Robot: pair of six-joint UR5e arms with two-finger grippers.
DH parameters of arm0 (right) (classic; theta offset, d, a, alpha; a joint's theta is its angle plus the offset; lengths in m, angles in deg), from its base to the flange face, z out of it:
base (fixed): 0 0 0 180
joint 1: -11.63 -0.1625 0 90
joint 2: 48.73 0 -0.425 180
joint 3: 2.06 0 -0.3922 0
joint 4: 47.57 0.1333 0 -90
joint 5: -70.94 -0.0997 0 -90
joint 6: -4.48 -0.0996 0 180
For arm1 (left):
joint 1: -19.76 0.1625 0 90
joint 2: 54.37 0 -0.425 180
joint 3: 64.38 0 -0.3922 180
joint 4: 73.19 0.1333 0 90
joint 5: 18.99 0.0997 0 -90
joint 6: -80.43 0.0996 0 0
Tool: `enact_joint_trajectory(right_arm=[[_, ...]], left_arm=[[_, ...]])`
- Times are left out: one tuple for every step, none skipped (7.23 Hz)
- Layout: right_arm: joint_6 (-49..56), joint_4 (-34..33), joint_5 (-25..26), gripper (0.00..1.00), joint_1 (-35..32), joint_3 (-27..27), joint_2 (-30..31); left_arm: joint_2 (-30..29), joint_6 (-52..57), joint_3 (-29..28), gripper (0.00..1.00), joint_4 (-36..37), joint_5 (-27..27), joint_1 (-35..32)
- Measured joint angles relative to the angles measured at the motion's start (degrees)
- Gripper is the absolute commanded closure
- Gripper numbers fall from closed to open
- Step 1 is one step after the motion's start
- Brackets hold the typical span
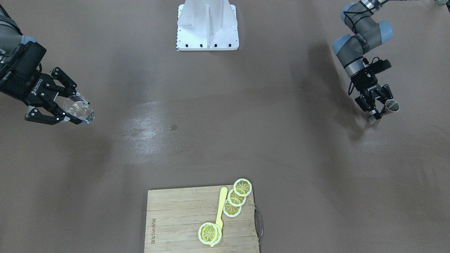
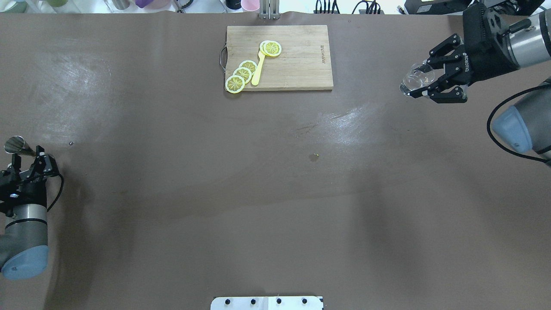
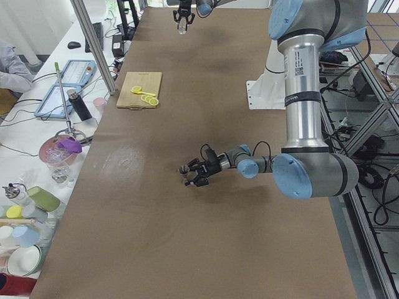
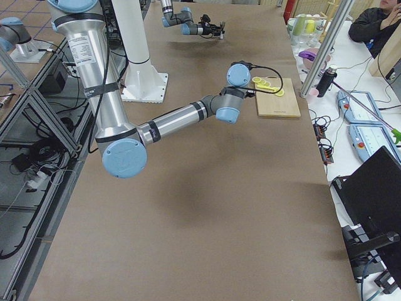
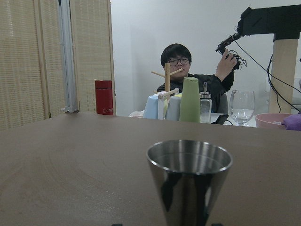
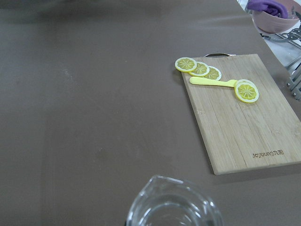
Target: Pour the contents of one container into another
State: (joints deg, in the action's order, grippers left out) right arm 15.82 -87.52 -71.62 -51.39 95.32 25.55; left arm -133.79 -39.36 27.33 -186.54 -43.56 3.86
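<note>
Pouring is judged not started: steel conical cup (image 2: 14, 145) is between left claw's still-closing fingers, clear glass cup (image 2: 413, 79) is gripped by right claw (image 2: 424, 82), well apart.

A brown desk (image 2: 172, 193) carries a wooden cutting board (image 2: 297, 64) at its far edge, metal handle (image 2: 222, 58) on one short side; three overlapping lemon slices (image 2: 242, 74) lie at the board's corner near that handle; a yellow spoon (image 2: 258, 69) lies beside them, a fourth slice (image 2: 272, 48) touching its other end; a small dark spot (image 2: 313, 157) marks the desk's middle; beyond the desk stand a red bottle (image 5: 104, 97), a green container (image 5: 190, 100) and a wine glass (image 5: 241, 106), with a seated person (image 5: 214, 89) behind.
</note>
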Motion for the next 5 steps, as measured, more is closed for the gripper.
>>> enact_joint_trajectory(right_arm=[[0.00, 0.02, 0.03, 1.00, 0.00, -0.03, 0.00], [0.00, 0.02, 0.06, 1.00, 0.03, -0.06, 0.00], [0.00, -0.01, 0.08, 1.00, 0.06, -0.13, 0.00], [0.00, -0.03, 0.20, 1.00, 0.11, -0.20, 0.00], [0.00, -0.04, 0.41, 1.00, 0.14, -0.23, 0.00]], left_arm=[[-0.25, 0.00, -0.16, 0.69, 0.03, -0.05, -0.08], [-0.48, -0.02, -0.35, 0.87, 0.05, -0.09, -0.13], [-0.68, -0.06, -0.40, 1.00, 0.05, -0.12, -0.16], [-0.87, -0.06, -0.36, 1.00, 0.05, -0.10, -0.26], [-1.11, -0.01, -0.12, 1.00, 0.07, -0.05, -0.36]])
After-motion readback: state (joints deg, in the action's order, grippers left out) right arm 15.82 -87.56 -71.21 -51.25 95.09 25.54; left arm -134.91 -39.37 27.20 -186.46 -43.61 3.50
